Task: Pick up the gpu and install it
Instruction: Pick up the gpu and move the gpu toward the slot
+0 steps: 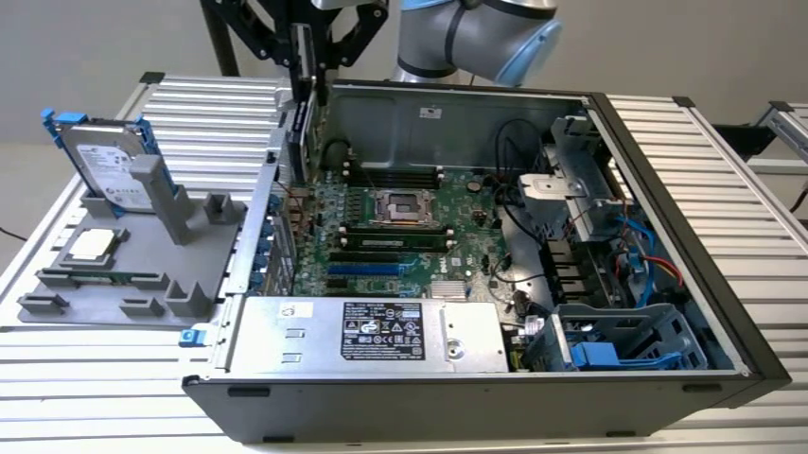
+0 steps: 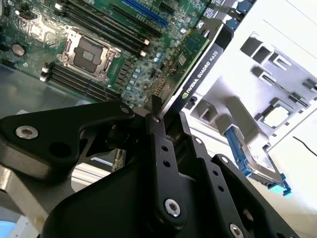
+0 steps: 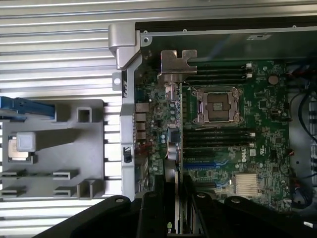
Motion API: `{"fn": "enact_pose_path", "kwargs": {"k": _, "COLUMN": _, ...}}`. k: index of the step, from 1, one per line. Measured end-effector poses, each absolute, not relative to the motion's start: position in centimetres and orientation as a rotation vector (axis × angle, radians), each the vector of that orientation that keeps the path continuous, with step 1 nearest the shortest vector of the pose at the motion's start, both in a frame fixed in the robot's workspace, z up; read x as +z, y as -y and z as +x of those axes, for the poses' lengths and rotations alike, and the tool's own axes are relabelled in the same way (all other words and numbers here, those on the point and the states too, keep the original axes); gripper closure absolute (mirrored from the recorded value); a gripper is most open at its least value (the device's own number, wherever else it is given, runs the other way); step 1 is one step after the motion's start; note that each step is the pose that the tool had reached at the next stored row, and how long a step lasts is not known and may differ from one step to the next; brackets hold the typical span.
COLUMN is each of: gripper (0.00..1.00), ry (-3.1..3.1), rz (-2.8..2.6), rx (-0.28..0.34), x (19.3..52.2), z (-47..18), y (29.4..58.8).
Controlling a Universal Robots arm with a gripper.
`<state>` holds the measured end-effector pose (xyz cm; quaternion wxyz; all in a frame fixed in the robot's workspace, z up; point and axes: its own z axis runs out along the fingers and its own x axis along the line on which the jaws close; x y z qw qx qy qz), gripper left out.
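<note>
gpu: The gpu [image 1: 303, 113] is up in the air, held by the gripper. It hangs over the far left corner of the open computer case. In the second wrist view its black edge [image 2: 200, 74] faces up and runs level away from the fingers.
gpu end: The silver bracket [image 3: 177, 62] is the far end of the card, over the far left part of the board.
gpu and slot: The card is not lying in a slot. I cannot tell if it touches the case.
gripper: The gripper [image 1: 307, 66] is closed tight on the card, one black finger [image 2: 157, 144] on each flat side. In the first wrist view it [image 3: 171, 198] sits right above the card.
arm: The grey robot arm [image 1: 486, 33] stands behind the far side of the case.
computer case: The case [image 1: 707, 284] lies on its side with the lid off, so we can see in.
green board: The big green board [image 1: 474, 248] lies flat in the case.
chip socket: A square silver socket [image 1: 401, 205] sits in the middle of the board.
blue slot: A long blue slot [image 1: 366, 270] is on the near part of the board, left of the middle.
silver box: A silver box with a sticker [image 1: 366, 331] fills the left half of the near side of the case.
grey tray: A grey tray [image 1: 101, 284] sits left of the case.
hard drive: A silver hard drive with blue rails [image 1: 108, 165] stands up at the far end of the tray.
table: All of this rests on a table of metal slats [image 1: 189, 113].
</note>
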<state>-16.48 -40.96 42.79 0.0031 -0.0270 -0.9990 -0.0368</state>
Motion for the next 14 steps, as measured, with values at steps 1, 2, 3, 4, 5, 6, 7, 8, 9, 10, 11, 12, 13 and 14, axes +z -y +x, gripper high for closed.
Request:
{"fn": "enact_pose_path", "kwargs": {"k": 1, "gripper": 1.00, "ry": 3.132, "rz": -0.085, "rx": -0.115, "x": 42.8, "z": -16.4, "y": 41.0}}
{"fn": "enact_pose_path", "kwargs": {"k": 2, "gripper": 1.00, "ry": 3.132, "rz": -0.085, "rx": -0.115, "x": 42.8, "z": -16.3, "y": 40.9}}
{"fn": "enact_pose_path", "kwargs": {"k": 3, "gripper": 1.00, "ry": 3.132, "rz": -0.085, "rx": -0.115, "x": 42.8, "z": -16.2, "y": 40.9}}
{"fn": "enact_pose_path", "kwargs": {"k": 4, "gripper": 1.00, "ry": 3.132, "rz": -0.085, "rx": -0.115, "x": 42.8, "z": -16.1, "y": 40.9}}
{"fn": "enact_pose_path", "kwargs": {"k": 5, "gripper": 1.00, "ry": 3.132, "rz": -0.085, "rx": -0.115, "x": 42.8, "z": -16.0, "y": 40.9}}
{"fn": "enact_pose_path", "kwargs": {"k": 6, "gripper": 1.00, "ry": 3.132, "rz": -0.085, "rx": -0.115, "x": 42.8, "z": -15.9, "y": 40.9}}
{"fn": "enact_pose_path", "kwargs": {"k": 7, "gripper": 1.00, "ry": 3.132, "rz": -0.085, "rx": -0.115, "x": 42.8, "z": -15.8, "y": 40.9}}
{"fn": "enact_pose_path", "kwargs": {"k": 8, "gripper": 1.00, "ry": 3.132, "rz": -0.085, "rx": -0.115, "x": 42.8, "z": -15.7, "y": 40.9}}
{"fn": "enact_pose_path", "kwargs": {"k": 9, "gripper": 1.00, "ry": 3.132, "rz": -0.085, "rx": -0.115, "x": 42.8, "z": -15.5, "y": 40.9}}
{"fn": "enact_pose_path", "kwargs": {"k": 10, "gripper": 1.00, "ry": 3.132, "rz": -0.085, "rx": -0.115, "x": 42.8, "z": -15.4, "y": 40.9}}
{"fn": "enact_pose_path", "kwargs": {"k": 11, "gripper": 1.00, "ry": 3.132, "rz": -0.085, "rx": -0.115, "x": 42.8, "z": -15.3, "y": 40.9}}
{"fn": "enact_pose_path", "kwargs": {"k": 12, "gripper": 1.00, "ry": 3.132, "rz": -0.085, "rx": -0.115, "x": 42.8, "z": -15.2, "y": 40.9}}
{"fn": "enact_pose_path", "kwargs": {"k": 13, "gripper": 1.00, "ry": 3.132, "rz": -0.085, "rx": -0.115, "x": 42.8, "z": -15.1, "y": 40.9}}
{"fn": "enact_pose_path", "kwargs": {"k": 14, "gripper": 1.00, "ry": 3.132, "rz": -0.085, "rx": -0.115, "x": 42.8, "z": -15.0, "y": 40.9}}
